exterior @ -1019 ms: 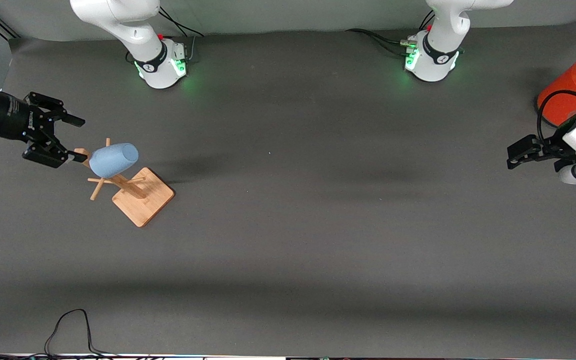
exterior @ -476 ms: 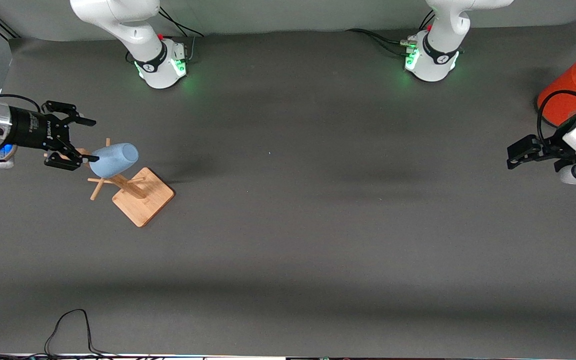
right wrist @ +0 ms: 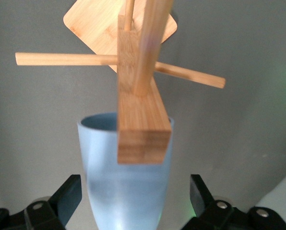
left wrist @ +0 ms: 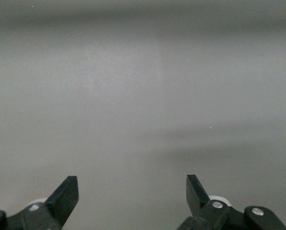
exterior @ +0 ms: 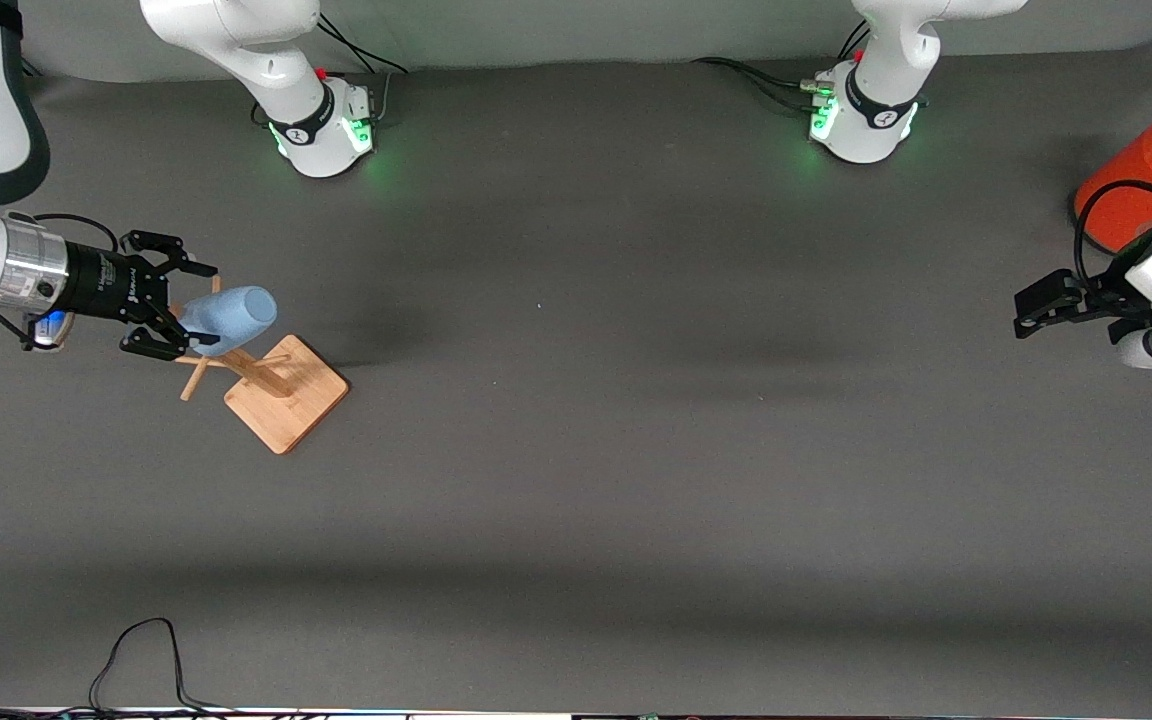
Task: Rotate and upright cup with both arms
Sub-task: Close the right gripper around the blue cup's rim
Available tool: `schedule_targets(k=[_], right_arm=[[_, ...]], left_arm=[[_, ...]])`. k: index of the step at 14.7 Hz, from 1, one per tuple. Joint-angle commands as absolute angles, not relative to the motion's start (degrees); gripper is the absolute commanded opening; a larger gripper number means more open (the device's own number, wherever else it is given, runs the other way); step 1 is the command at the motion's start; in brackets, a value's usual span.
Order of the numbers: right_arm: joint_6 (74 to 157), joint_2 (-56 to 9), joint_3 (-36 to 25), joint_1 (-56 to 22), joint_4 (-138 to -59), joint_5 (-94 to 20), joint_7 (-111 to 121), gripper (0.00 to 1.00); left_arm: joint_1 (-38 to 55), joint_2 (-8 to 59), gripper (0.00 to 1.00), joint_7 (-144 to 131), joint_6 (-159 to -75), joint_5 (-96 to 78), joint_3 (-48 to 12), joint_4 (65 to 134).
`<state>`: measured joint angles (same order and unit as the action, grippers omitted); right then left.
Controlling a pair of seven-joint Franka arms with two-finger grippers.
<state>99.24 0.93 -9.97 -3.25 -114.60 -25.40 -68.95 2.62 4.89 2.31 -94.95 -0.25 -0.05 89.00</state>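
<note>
**Blue cup between spread fingers**

Black right gripper (exterior: 186, 310) is spread, its 2 fingers either side of the cup (exterior: 229, 318), which hangs tilted on the rack (exterior: 276, 385). Left gripper (exterior: 1036, 305) waits open near the can (exterior: 1131, 185).

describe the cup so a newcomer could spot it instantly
Start at the wooden peg rack toward the right arm's end of the table. The cup hangs tilted on one peg, between the right gripper's open fingers. It's small, pale blue, handleless; the only other container is an orange-red can.

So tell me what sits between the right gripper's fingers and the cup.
Nothing: in the right wrist view the open right gripper straddles the cup, bare gaps either side.
</note>
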Motion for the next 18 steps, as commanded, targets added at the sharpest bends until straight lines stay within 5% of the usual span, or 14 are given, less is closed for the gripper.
schedule_targets(k=[1,11,15,18], right_arm=[[101.8,0.4,-9.8,-3.3,-115.7,-26.5,-66.6,1.0],[105.5,-1.1,-9.7,-3.6,-117.4,-26.9,-63.8,1.0],[104.9,-1.0,-9.7,-3.6,-117.4,-27.0,-63.7,0.85],[104.6,-0.7,-9.6,-3.7,-117.3,-28.0,-63.8,0.83]], left_arm=[[2.5,5.0,1.0,2.6,-95.0,0.2,-0.1,88.4],[2.5,5.1,1.0,2.6,-95.0,0.2,-0.1,88.4],[2.5,5.1,1.0,2.6,-95.0,0.3,-0.1,88.4],[2.5,5.1,1.0,2.6,-95.0,0.3,-0.1,88.4]])
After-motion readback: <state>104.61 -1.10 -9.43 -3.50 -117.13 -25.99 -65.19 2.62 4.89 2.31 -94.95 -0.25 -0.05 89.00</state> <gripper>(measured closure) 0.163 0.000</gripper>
